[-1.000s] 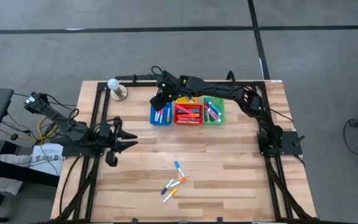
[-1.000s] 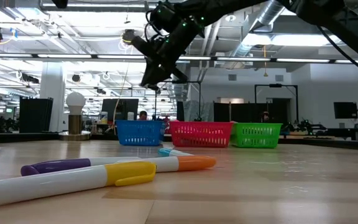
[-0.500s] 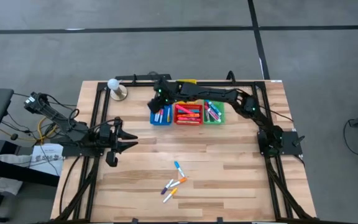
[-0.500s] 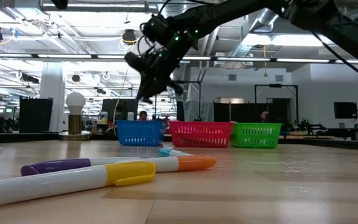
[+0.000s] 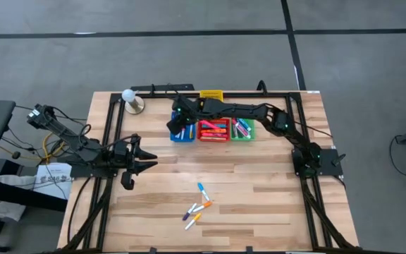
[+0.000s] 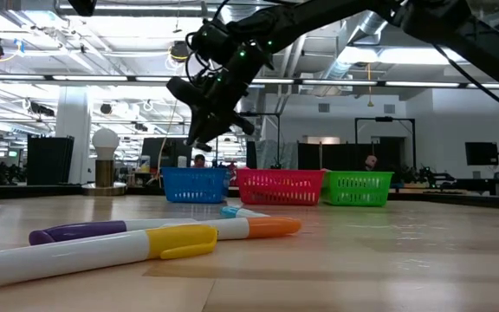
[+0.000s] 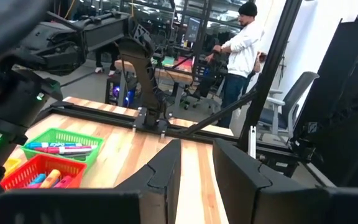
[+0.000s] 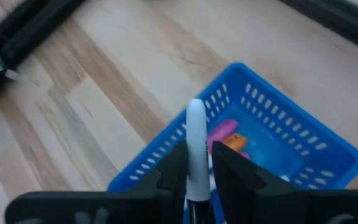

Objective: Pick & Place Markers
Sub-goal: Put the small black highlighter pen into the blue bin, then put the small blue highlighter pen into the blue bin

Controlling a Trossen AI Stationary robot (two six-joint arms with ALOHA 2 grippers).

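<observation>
Right pincer [image 8: 196, 163], reaching across from the desk's right side, grips a slim white-barrelled marker [image 8: 196, 134] whose long axis runs out along the fingers, directly above the near wall of the square blue plastic mesh bin [image 8: 325, 144], which already holds other markers.

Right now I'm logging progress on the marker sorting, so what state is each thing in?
Right tool: above the blue bin, shut on a white marker.
Left tool: waiting at the table's left edge, holding nothing.
Blue bin, red bin, green bin: upright, markers inside.
Loose markers: lying on the table.
</observation>
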